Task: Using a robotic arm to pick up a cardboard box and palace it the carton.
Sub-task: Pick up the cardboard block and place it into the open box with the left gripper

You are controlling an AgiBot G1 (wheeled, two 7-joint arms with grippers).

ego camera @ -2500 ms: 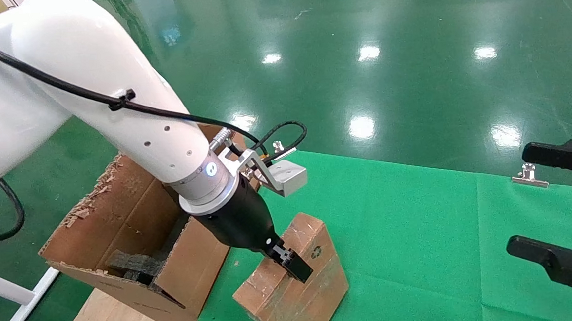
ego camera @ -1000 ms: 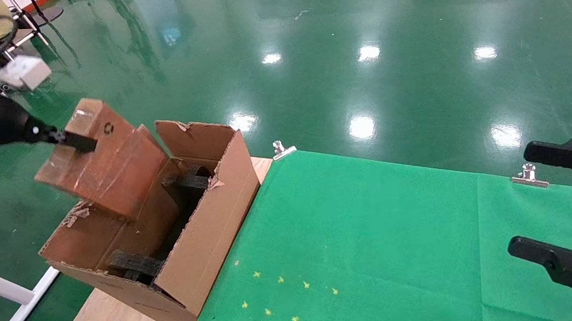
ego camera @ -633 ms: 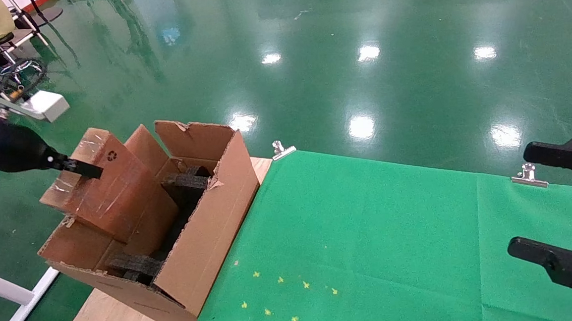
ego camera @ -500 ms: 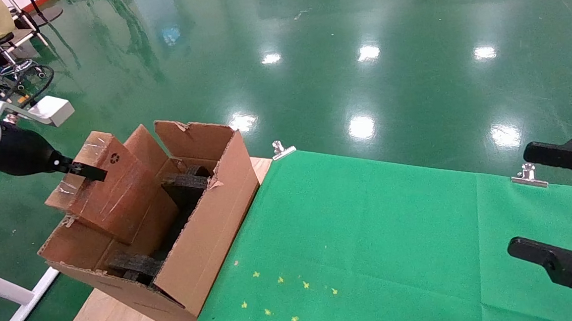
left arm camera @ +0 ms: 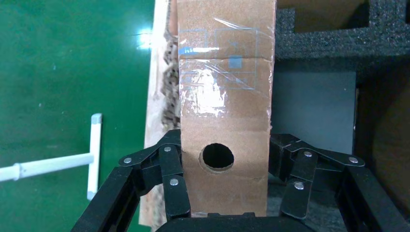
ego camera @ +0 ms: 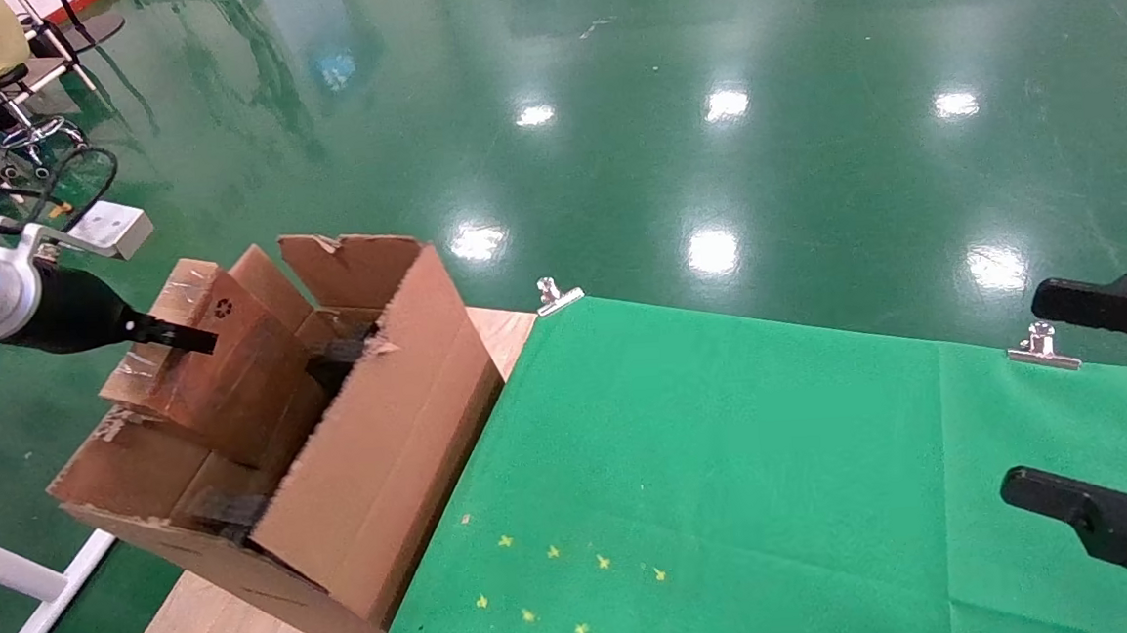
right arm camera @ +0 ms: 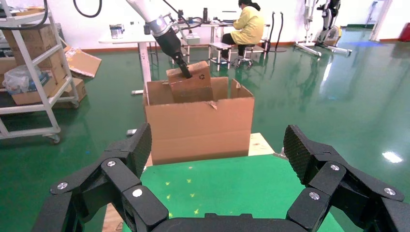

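Over the big carton (ego camera: 357,466) at the left end of the desk (ego camera: 221,631), the left gripper (left arm camera: 223,188) holds the small cardboard box (ego camera: 224,362). Its jaws are closed tight on the two sides of the box, near the round hole. The box is tilted, with its low end already down inside the carton and its top end sticking out above the torn flaps.

This looks like the putting-in step, almost done. Next the arm should lower the box a bit more, then open its jaws and let go.

Inside the carton there are black foam blocks (left arm camera: 333,34). I cannot tell if the box touches them yet.

The right gripper (right arm camera: 220,186) waits over the green cloth (ego camera: 780,499), well apart from the carton, with its jaws wide and holding nothing.
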